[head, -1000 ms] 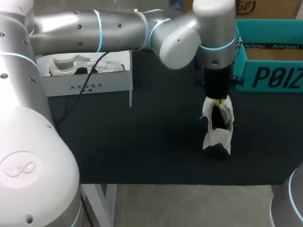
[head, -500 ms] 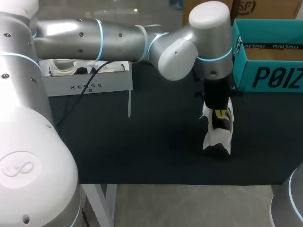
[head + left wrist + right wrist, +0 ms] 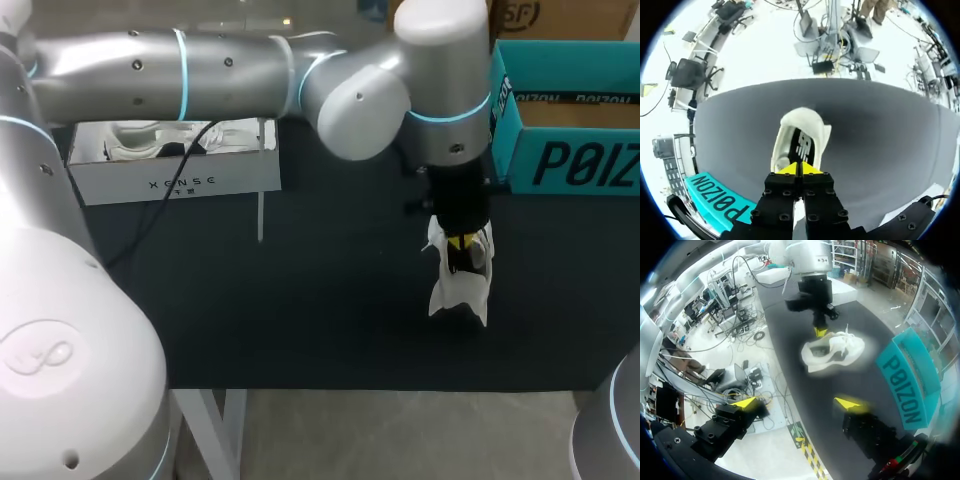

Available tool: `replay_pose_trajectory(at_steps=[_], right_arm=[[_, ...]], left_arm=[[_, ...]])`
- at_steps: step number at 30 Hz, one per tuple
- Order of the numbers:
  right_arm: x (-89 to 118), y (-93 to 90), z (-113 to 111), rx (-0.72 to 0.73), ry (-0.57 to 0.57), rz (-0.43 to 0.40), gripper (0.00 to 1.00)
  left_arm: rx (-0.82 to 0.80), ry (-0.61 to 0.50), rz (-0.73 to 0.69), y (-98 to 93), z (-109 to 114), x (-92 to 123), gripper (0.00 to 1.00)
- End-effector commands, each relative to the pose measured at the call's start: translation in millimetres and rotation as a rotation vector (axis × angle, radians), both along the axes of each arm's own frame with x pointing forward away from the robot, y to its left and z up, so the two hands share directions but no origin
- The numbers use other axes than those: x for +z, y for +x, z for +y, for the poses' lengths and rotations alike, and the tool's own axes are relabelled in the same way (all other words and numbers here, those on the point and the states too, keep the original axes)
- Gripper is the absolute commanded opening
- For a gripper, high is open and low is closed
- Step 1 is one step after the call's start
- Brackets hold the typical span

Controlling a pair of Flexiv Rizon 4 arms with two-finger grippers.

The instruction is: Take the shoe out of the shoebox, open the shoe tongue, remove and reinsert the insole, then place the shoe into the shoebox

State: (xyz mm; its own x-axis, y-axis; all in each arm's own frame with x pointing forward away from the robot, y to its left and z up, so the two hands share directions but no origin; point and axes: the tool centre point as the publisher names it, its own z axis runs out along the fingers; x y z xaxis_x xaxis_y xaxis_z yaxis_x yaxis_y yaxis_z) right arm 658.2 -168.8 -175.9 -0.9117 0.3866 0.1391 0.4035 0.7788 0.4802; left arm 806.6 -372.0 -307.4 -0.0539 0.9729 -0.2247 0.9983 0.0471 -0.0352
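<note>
Nearest to us, our right arm (image 3: 612, 425) shows only at the near right corner of the worktop (image 3: 300, 300). Its wrist view shows the right jaws spread wide and holding nothing, their yellow tips (image 3: 745, 402) well apart, with the shoe well ahead of them.

Farther in, right of the middle, the white shoe (image 3: 458, 285) sits on the dark worktop. Our left arm (image 3: 200, 65) comes in from the left, crosses past the middle and points straight down over the shoe, with the left jaws at its opening. In the left wrist view those jaws are clenched, the two yellow fingertips (image 3: 790, 169) pressed together above the shoe's dark lining. We cannot tell whether anything thin is pinched between them. The shoe's heel points away from the jaws.

At the far side, a teal box (image 3: 565, 150) stands at the right, just beyond the shoe. The white shoebox (image 3: 175, 180) stands at the far left, well apart from the shoe, with a second white shoe (image 3: 140, 140) lying inside it.
</note>
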Motion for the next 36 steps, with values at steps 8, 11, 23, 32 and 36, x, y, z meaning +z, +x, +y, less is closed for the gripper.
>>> replay_pose_trajectory(at_steps=[8, 11, 23, 32, 36], right_arm=[[-1, -0.2, 0, -0.001, -0.003, 0.000, 1.00], [-1, -0.2, 0, -0.001, -0.003, 0.000, 1.00], [-1, -0.2, 0, -0.001, -0.003, 0.000, 1.00], [-1, -0.2, 0, -0.001, -0.003, 0.000, 1.00], [-1, -0.2, 0, -0.001, -0.003, 0.000, 1.00]], left_arm=[[0.003, -0.006, -0.025, -6.0, 9, 8, 1.00], [0.003, -0.006, -0.025, -6.0, 9, 8, 1.00], [0.003, -0.006, -0.025, -6.0, 9, 8, 1.00], [0.332, -0.044, -0.009, -20.0, 12, 1, 1.00], [0.479, -0.044, 0.003, -37.2, 17, -2, 1.00]])
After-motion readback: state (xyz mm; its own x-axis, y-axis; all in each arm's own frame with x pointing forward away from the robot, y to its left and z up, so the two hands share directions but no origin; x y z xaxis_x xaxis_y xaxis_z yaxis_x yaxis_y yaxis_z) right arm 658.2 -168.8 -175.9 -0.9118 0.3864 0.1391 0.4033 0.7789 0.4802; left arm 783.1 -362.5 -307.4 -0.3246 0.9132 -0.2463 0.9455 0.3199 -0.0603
